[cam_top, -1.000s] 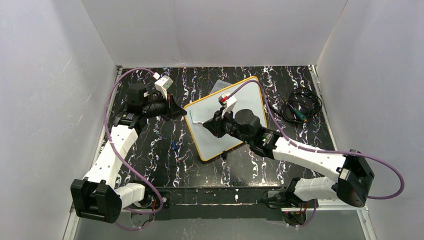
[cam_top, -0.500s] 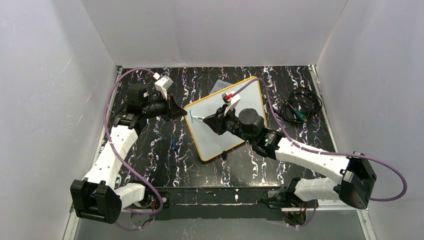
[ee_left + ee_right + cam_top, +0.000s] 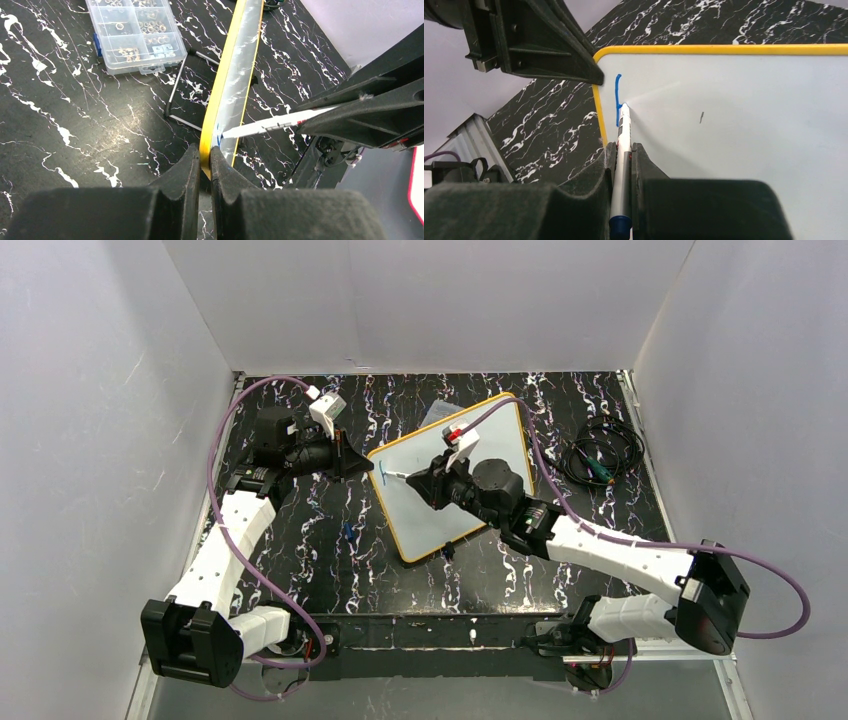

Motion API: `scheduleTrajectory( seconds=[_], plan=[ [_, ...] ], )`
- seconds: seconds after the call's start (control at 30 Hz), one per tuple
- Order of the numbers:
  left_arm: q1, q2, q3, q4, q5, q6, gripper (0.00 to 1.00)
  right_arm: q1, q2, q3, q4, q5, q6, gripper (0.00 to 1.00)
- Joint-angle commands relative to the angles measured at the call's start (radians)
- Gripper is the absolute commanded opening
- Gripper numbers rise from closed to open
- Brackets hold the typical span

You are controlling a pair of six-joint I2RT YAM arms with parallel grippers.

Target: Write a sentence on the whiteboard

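The whiteboard [image 3: 500,435] stands propped at a slant on a wire stand [image 3: 175,97] in the middle of the black marbled table [image 3: 330,540]. Its writing face is turned toward the near right, and its upper edge runs from the left toward the far right.

The left end effector [image 3: 202,152] has its fingers pressed together on the orange-yellow frame at the board's left edge, near the upper left corner. In the left wrist view the board is seen edge-on, its length running straight away from the fingers.

The right end effector [image 3: 623,150] pinches a white marker [image 3: 623,135] between its two fingers. The marker's long axis lies along the fingers and points left, with the blue end at the back. Its tip rests on the board close to the left frame.

A long blue stroke [image 3: 617,97], with a short second one branching from it to the marker tip, is on the board there. It runs parallel to the left frame and just inside it, with a small hook at its upper end. The marker tip sits right beside the long stroke, about halfway down it. A tiny dark mark shows farther right on the white surface; the rest of that face in view is plain.

Behind the board, on the far side, lies a clear plastic compartment box [image 3: 135,32] holding small parts. A coil of dark cable [image 3: 600,455] lies at the far right of the table, well apart from the board
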Motion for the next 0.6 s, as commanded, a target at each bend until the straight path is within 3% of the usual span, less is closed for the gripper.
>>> scheduleTrajectory(
  seconds=[0.0, 0.33, 0.57],
  plan=[
    [-0.006, -0.036, -0.014, -0.013, 0.029, 0.033, 0.00, -0.003, -0.049, 0.003, 0.029, 0.128, -0.021, 0.01],
    [-0.005, -0.037, -0.013, -0.010, 0.031, 0.034, 0.00, -0.002, -0.068, -0.002, 0.102, 0.050, -0.032, 0.01],
    [-0.006, -0.036, -0.014, -0.008, 0.038, 0.034, 0.00, -0.003, -0.046, 0.021, 0.128, 0.089, -0.052, 0.01]
  ],
)
